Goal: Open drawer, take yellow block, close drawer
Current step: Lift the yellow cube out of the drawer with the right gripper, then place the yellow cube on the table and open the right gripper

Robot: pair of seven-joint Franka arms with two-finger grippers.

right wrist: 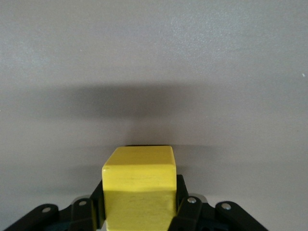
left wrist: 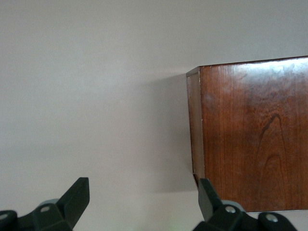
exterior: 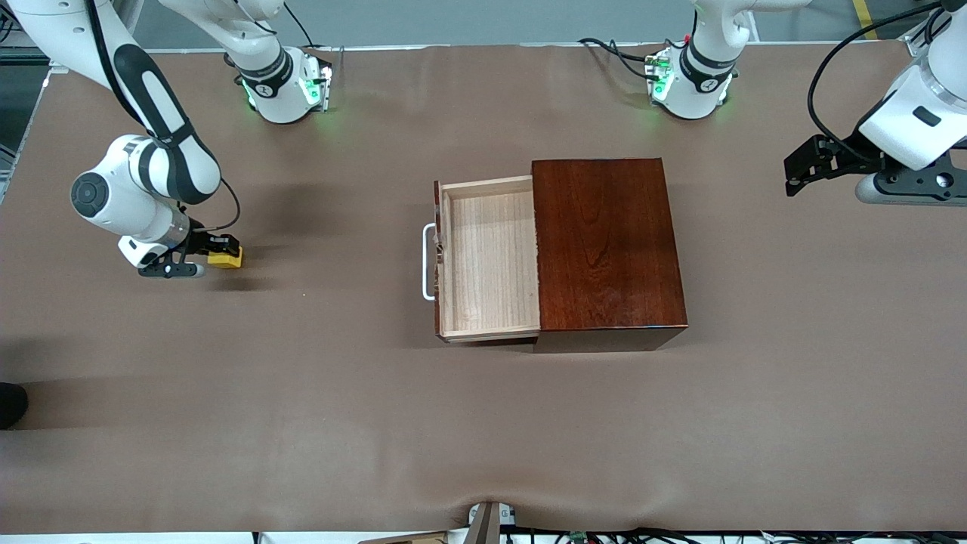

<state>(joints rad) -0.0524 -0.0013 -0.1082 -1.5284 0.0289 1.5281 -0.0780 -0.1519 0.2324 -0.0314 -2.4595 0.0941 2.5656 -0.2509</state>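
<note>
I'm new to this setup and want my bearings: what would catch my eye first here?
The dark wooden box mid-table, its drawer pulled open toward the right arm's end and showing nothing inside. Next, the yellow block clamped in the right gripper just above the table at that end. The left gripper waits open at the left arm's end.

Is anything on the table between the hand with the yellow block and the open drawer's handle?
Nothing visible. Only bare table lies between the right gripper, shut on the yellow block, and the drawer with its white handle.
</note>
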